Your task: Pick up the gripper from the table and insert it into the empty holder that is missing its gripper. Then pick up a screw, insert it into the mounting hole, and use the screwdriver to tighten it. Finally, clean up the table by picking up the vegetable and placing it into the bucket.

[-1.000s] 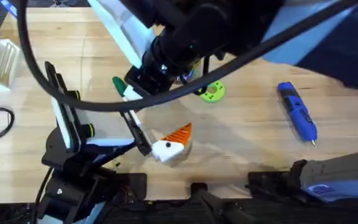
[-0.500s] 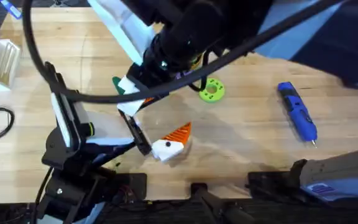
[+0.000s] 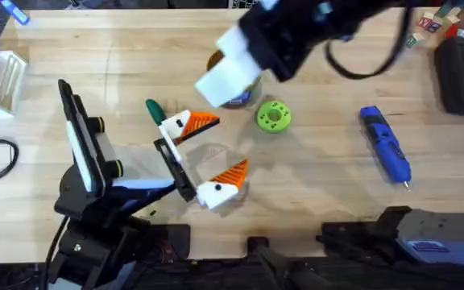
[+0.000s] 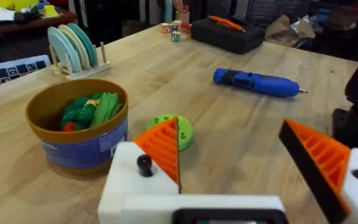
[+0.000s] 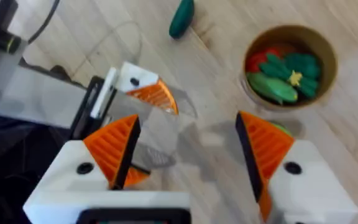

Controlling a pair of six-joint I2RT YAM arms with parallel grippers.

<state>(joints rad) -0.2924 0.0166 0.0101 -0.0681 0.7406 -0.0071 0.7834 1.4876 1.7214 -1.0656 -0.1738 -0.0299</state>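
While my right claw [image 5: 185,162] hangs with jaws apart and empty above the table [image 3: 329,193], the orange gripper [image 3: 197,122] sits in its white holder [image 3: 173,125] on my left claw [image 3: 208,157], also spread. Unscrewed, it could slip out if I bump it. The vegetable [image 3: 153,109] lies just beside the holder; the screwdriver [image 3: 385,145] lies well apart.
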